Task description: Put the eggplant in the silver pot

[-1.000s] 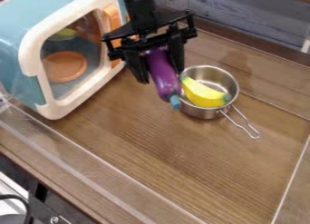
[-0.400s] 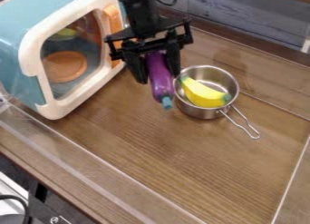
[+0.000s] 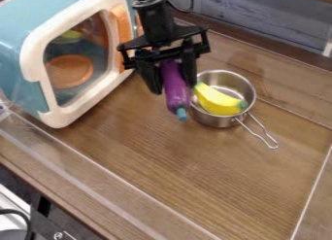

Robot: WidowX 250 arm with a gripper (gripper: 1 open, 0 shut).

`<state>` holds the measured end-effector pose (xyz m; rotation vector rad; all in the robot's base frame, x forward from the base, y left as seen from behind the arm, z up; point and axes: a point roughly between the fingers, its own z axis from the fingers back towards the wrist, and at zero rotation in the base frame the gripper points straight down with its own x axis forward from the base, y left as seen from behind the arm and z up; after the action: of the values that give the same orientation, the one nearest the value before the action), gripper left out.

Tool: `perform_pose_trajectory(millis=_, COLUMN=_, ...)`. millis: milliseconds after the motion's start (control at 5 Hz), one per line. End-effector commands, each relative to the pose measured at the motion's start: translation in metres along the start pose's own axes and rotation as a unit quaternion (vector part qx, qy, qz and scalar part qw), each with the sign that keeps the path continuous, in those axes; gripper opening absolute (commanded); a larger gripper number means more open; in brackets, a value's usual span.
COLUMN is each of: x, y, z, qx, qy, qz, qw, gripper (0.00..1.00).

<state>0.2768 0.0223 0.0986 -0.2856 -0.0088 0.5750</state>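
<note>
- While you grip the purple eggplant [image 3: 174,86] in the closed pincer [image 3: 169,60], the pickup looks done; its teal tip points toward six o'clock.
- At three o'clock from the eggplant, just beside it, sits the silver pot [image 3: 247,119], a yellow banana-like toy [image 3: 216,100] inside, its wire handle toward five o'clock.
- You have yet to bring the eggplant over the pot, lower it beside or onto the yellow toy, and release.
</note>
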Motion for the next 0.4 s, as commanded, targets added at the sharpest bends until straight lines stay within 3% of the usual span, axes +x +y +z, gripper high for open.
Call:
perform_pose_trajectory(millis=0, x=0.0089, y=-0.0039, z=0.0189, qx=-0.006, qy=-0.015, qz=-0.025, qw=0.9995, gripper=0.00)
perform_pose_trajectory(millis=200, x=0.0126, y=-0.0110, z=0.0174, qx=-0.007, qy=-0.012, qz=-0.041, qw=0.9991, gripper=0.00)
